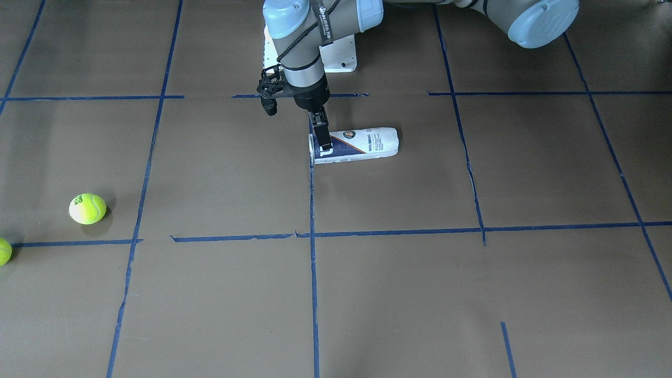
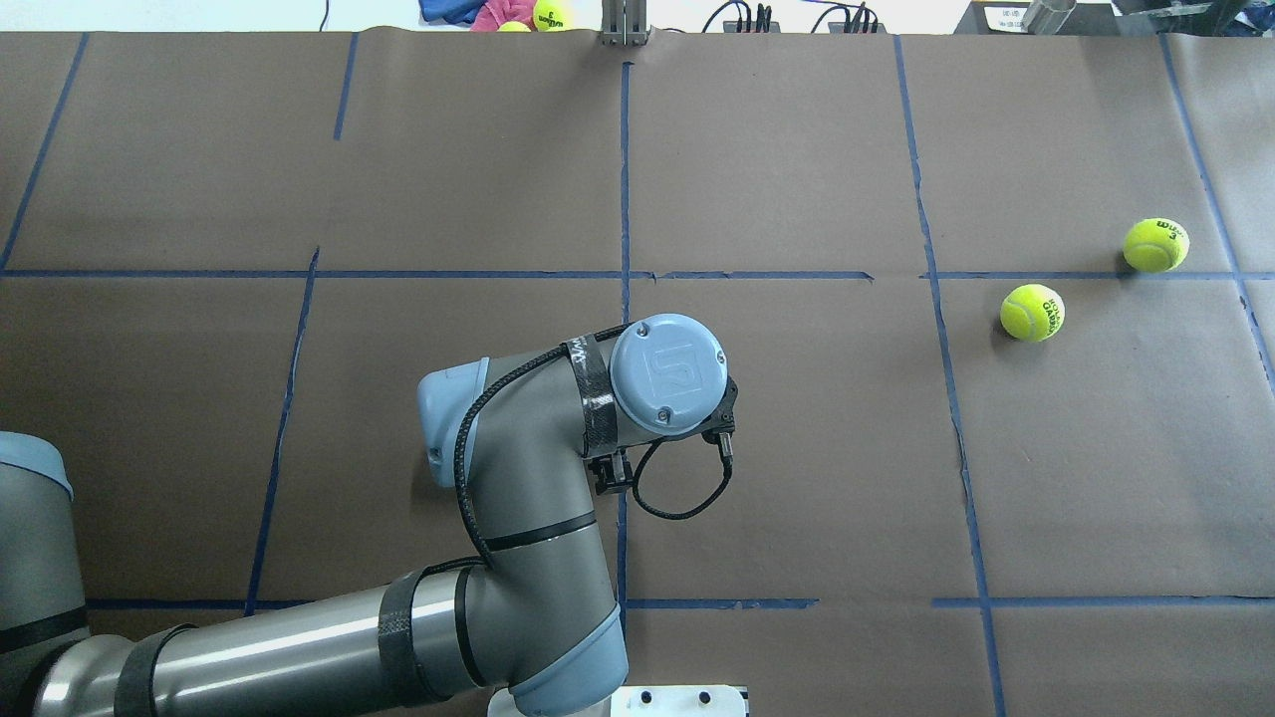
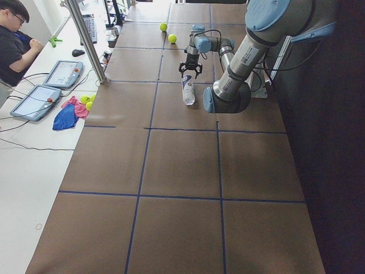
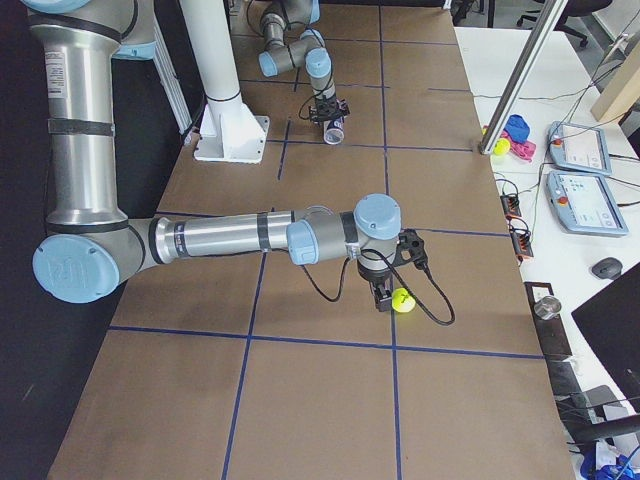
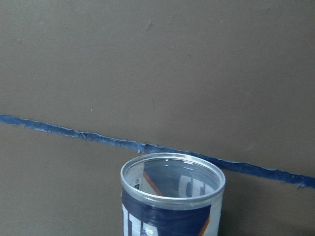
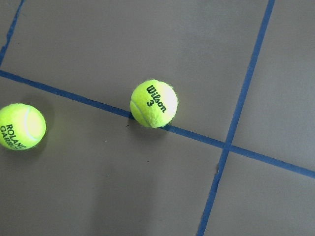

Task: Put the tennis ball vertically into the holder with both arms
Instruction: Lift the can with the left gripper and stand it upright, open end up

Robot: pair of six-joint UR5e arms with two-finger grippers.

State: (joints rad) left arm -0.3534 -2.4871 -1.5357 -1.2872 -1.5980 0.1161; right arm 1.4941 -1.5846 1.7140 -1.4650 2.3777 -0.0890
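Observation:
The holder (image 1: 362, 143) is a clear can with a white and navy label. It lies on its side on the brown table, open end toward the blue tape line. My left gripper (image 1: 323, 148) points down at that open end, one finger (image 1: 321, 134) against the can just behind the rim. The gripper is open. The left wrist view looks into the can's mouth (image 5: 172, 169). Two tennis balls (image 2: 1033, 312) (image 2: 1155, 244) lie far right, and show in the right wrist view (image 6: 154, 103) (image 6: 19, 126). My right gripper (image 4: 383, 297) hangs near a ball (image 4: 402, 300); its state is unclear.
The white pedestal base (image 1: 341, 58) stands behind the can. My left arm (image 2: 528, 468) covers the can in the overhead view. An operator (image 3: 14, 34), tablets (image 3: 34, 101) and cloths sit on the side table beyond the far edge.

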